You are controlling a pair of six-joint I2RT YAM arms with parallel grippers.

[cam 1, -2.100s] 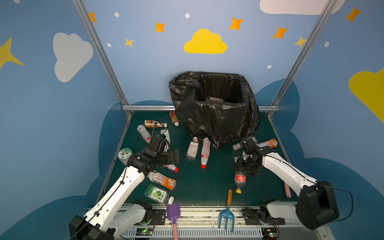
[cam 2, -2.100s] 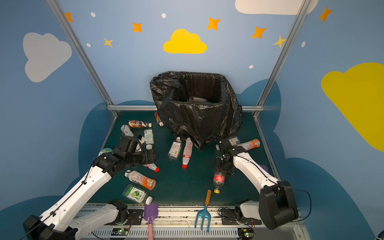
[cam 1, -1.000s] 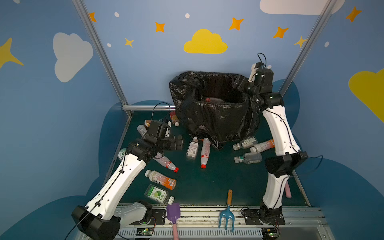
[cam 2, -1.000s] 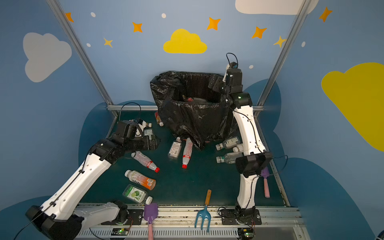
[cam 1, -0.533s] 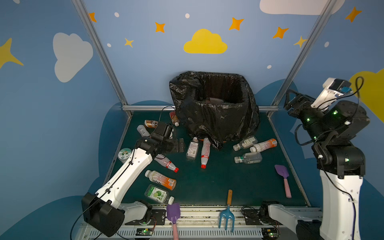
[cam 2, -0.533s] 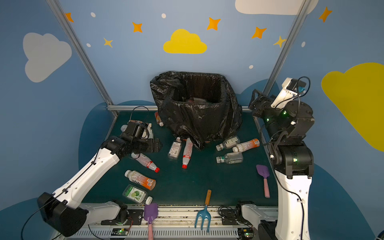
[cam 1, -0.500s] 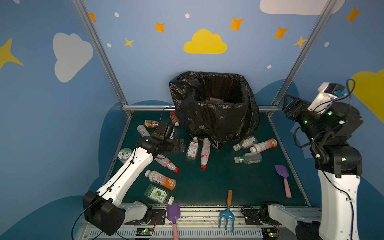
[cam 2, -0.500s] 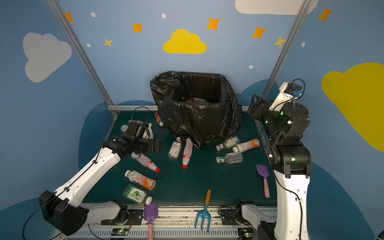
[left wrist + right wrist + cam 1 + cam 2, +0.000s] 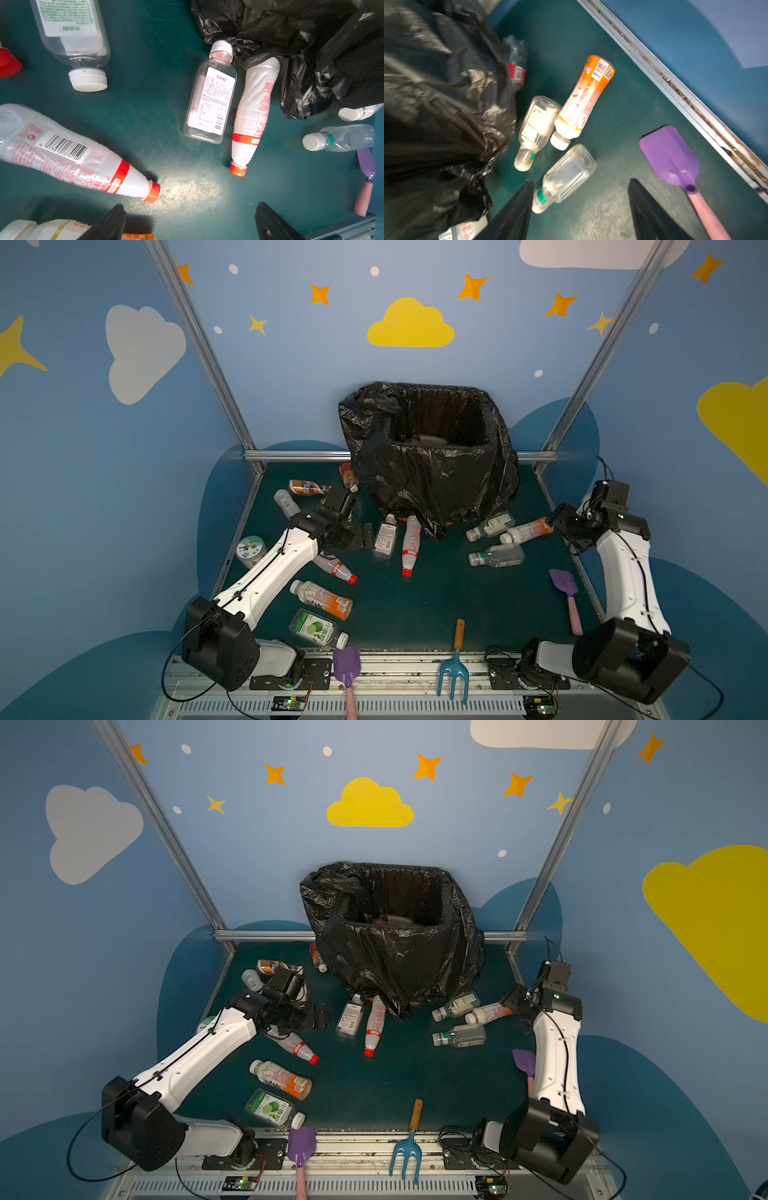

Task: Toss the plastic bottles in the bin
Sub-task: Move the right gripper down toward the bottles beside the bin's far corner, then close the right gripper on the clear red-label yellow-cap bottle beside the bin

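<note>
Plainly left gripper (image 9: 190, 207) and right gripper (image 9: 580, 182) agape, empty.

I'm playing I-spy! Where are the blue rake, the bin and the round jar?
blue rake (image 9: 455, 670), in a top view, blue head
bin (image 9: 436, 485), in a top view, front wall
round jar (image 9: 251, 549), in a top view, green-white lid
</note>
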